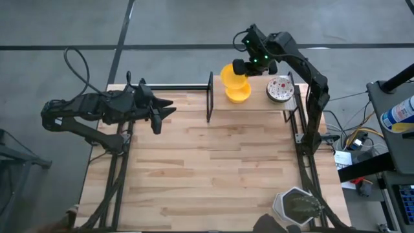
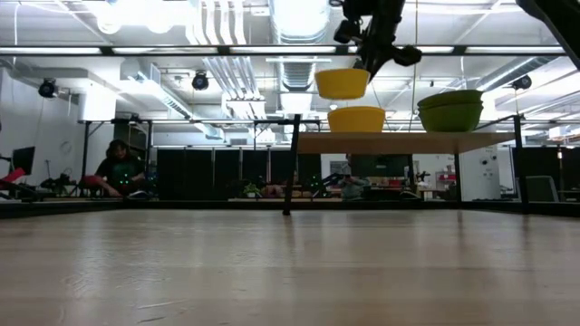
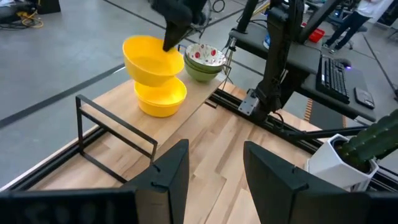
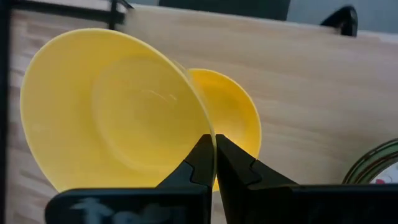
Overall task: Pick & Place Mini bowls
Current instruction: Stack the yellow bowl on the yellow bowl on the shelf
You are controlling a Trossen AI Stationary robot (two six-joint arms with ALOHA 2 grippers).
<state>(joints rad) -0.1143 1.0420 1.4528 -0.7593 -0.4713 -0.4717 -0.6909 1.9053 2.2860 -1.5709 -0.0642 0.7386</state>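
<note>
The worktop (image 1: pixel 213 162) lies broad and bare ahead of the raised shelf (image 1: pixel 259 103) at its far edge, so there is plenty of open room to carry things forward. The left gripper (image 1: pixel 165 111) waits over the worktop's left side, fingers spread and grasping nothing. On the shelf, the right gripper (image 1: pixel 249 65) pinches the rim of a yellow bowl (image 1: pixel 231 75) with its fingers clenched, holding it tilted just above a second yellow bowl (image 1: pixel 239 92). The grasp is a thin edge pinch, so the bowl may swivel or slip and knock the lower one off the shelf's front lip. The speckled bowl stack (image 1: pixel 280 88) sits near on the right, within reach of a careless swing.
</note>
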